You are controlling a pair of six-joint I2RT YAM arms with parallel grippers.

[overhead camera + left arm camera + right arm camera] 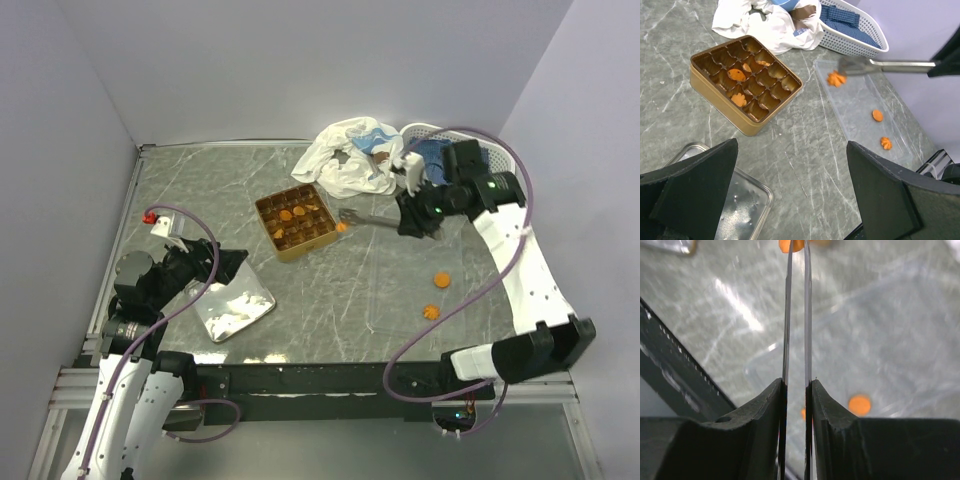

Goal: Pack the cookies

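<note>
The square golden tin [305,250] sits mid-table with several cookies [291,215] in its compartments [736,75]. My right gripper [415,222] is shut on metal tongs [370,220], whose tips pinch one cookie [342,227] just right of the tin, between it and a clear plastic tray [860,100]. In the right wrist view the tong blades [787,315] run up to that cookie [790,245]. Two more cookies [441,279] [431,311] lie on the clear tray. My left gripper [792,200] is open and empty, left of the tin above a metal tray [237,305].
A white crumpled cloth [345,155] and a white basket [430,135] with blue fabric sit at the back behind the tin. A small red-and-white object [152,217] near the table's left edge is part of my left arm. Walls close in on the left, the back and the right.
</note>
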